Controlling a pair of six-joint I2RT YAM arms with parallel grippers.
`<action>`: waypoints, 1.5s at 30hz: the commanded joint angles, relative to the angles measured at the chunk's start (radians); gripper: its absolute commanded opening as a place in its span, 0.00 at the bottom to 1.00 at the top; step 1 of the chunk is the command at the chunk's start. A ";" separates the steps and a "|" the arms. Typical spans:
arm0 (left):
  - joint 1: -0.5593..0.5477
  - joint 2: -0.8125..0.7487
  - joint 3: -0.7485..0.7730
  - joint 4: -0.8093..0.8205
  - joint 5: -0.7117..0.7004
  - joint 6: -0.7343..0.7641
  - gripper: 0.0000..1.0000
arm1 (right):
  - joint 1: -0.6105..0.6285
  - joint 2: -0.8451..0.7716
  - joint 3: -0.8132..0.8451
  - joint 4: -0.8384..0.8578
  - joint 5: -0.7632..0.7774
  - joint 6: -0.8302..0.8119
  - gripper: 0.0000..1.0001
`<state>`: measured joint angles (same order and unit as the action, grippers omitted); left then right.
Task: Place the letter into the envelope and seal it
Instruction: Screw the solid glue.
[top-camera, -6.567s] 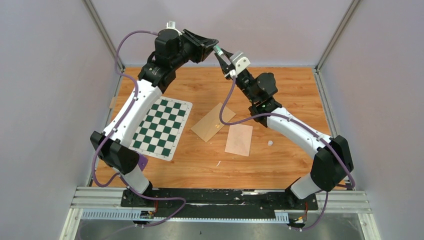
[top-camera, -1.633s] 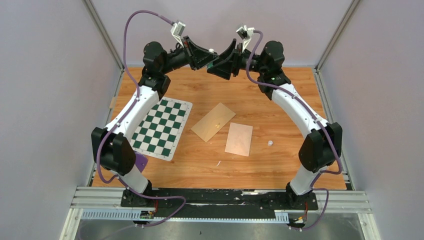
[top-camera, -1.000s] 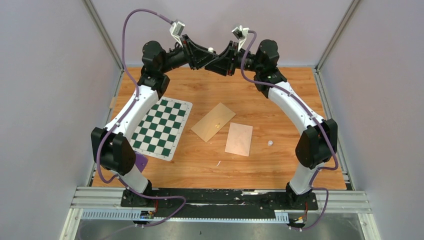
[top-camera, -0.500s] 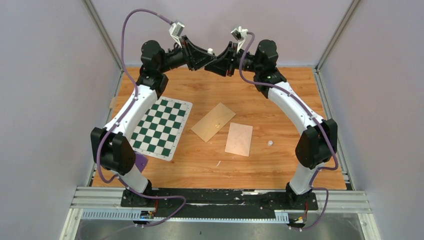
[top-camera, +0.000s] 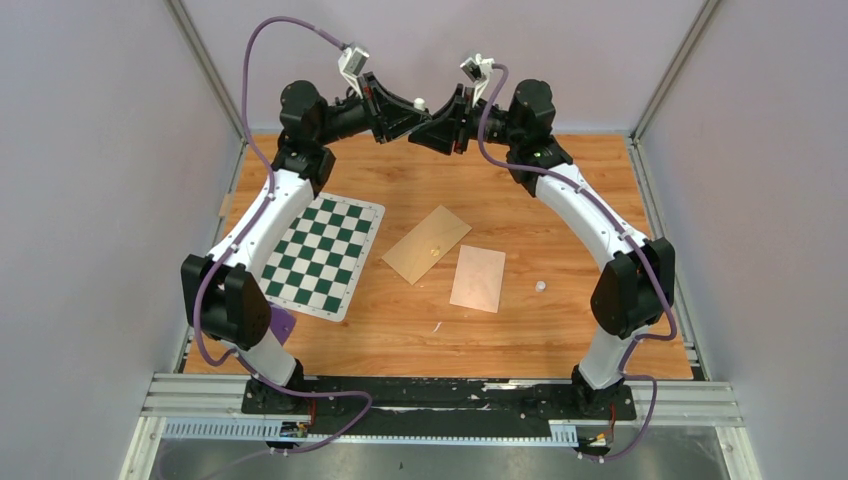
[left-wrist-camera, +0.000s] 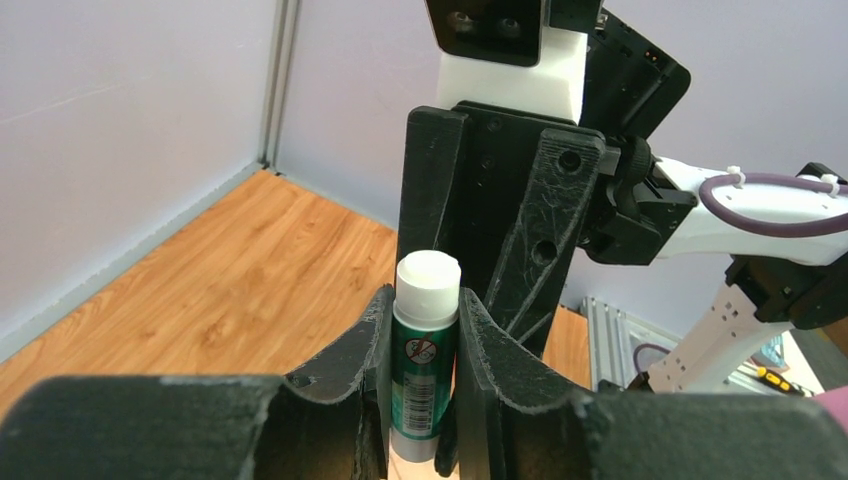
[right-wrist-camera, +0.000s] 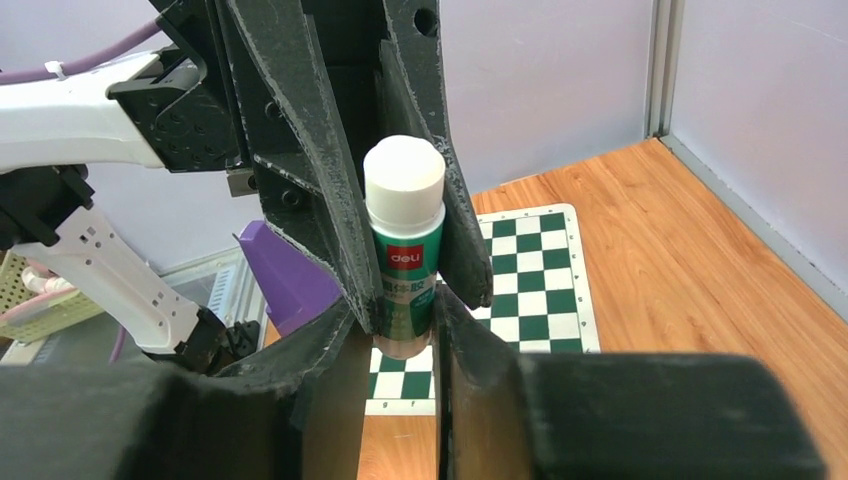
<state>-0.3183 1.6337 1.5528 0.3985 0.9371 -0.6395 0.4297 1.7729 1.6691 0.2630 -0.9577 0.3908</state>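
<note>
A green glue stick (top-camera: 421, 102) with a white top is held high above the table's far edge. It stands upright in the left wrist view (left-wrist-camera: 426, 350) and the right wrist view (right-wrist-camera: 404, 250). My left gripper (top-camera: 415, 108) (left-wrist-camera: 424, 310) is shut on its body. My right gripper (top-camera: 434, 118) (right-wrist-camera: 405, 310) faces it, jaws opening around the stick's lower end. Two plain tan flat pieces lie mid-table, one tilted (top-camera: 427, 245), one paler (top-camera: 478, 278); I cannot tell which is the envelope. No bordered letter shows.
A green-and-white checkered mat (top-camera: 325, 255) lies left of the tan pieces, also in the right wrist view (right-wrist-camera: 530, 270). A small white bit (top-camera: 540, 286) lies to the right. A purple object (top-camera: 282, 325) sits by the left arm's base. Walls enclose three sides.
At first the right gripper held the stick alone. It then sank a little and closed in on the left gripper, and is now letting go of the stick, which the left holds. Over the last second both drifted slightly left.
</note>
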 joint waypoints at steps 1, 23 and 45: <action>0.002 -0.033 0.008 0.056 0.000 -0.007 0.00 | -0.010 -0.039 0.021 -0.014 0.021 0.041 0.38; 0.008 -0.021 0.027 0.043 -0.084 -0.107 0.00 | -0.028 0.015 0.036 0.140 -0.111 0.174 0.50; 0.009 -0.012 0.029 0.046 -0.097 -0.117 0.00 | -0.017 0.046 0.074 0.145 -0.078 0.167 0.13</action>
<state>-0.3130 1.6337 1.5517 0.4229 0.8440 -0.7494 0.4084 1.8256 1.6901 0.3637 -1.0496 0.5568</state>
